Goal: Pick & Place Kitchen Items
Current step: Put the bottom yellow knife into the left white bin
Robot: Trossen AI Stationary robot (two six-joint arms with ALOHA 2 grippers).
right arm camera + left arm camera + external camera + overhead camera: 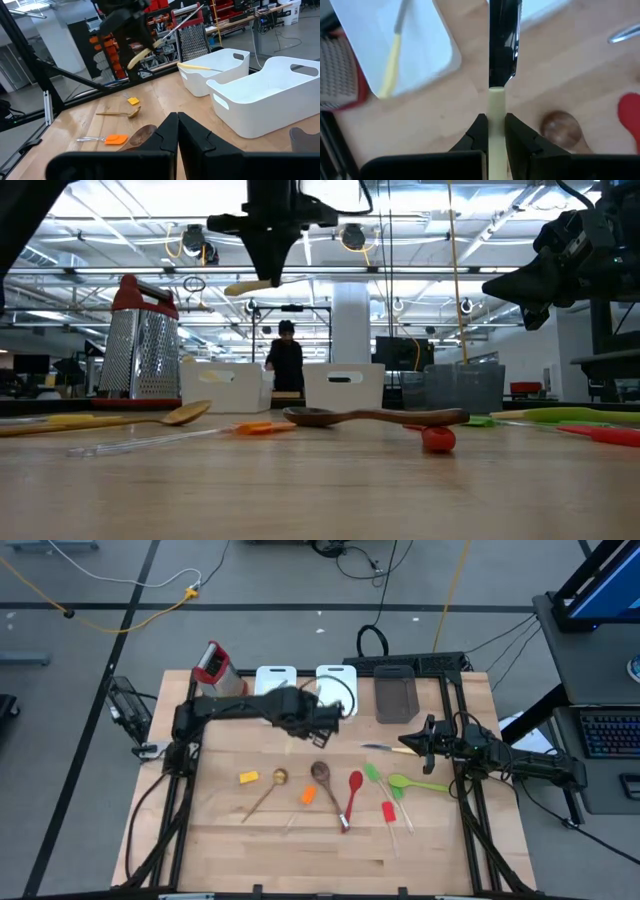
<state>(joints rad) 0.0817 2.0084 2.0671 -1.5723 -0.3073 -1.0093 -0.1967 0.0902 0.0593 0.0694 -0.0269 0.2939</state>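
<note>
My left gripper (322, 723) hangs over the table's far middle, shut on a knife (496, 75) with a pale handle and a dark blade. It is just near of the two white bins (275, 680) (335, 680). Several utensils lie flat on the table: a yellow spatula (248, 777), a wooden spoon (265, 795), an orange spatula (307, 795), a dark wooden spoon (322, 775), a red spoon (353, 795), a lime-green spoon (415, 783), a red spatula (388, 812) and another knife (385, 748). My right gripper (412, 740) waits shut at the right edge, holding nothing. My left gripper pinches the knife's pale handle (496, 102) between its two fingers, close to where the blade (504, 40) begins. The fingers come steeply from above and lie across the knife. The knife is lifted well clear of the table, its handle end (250, 285) jutting out beside the fingers.
A steel grater (215, 665) with a red handle stands at the far left, beside the bins. The left white bin holds a yellow-handled utensil (392, 60). A grey bin (396, 695) stands to their right. A person (285, 360) stands in the room beyond the table. Bare wood lies along the near edge.
</note>
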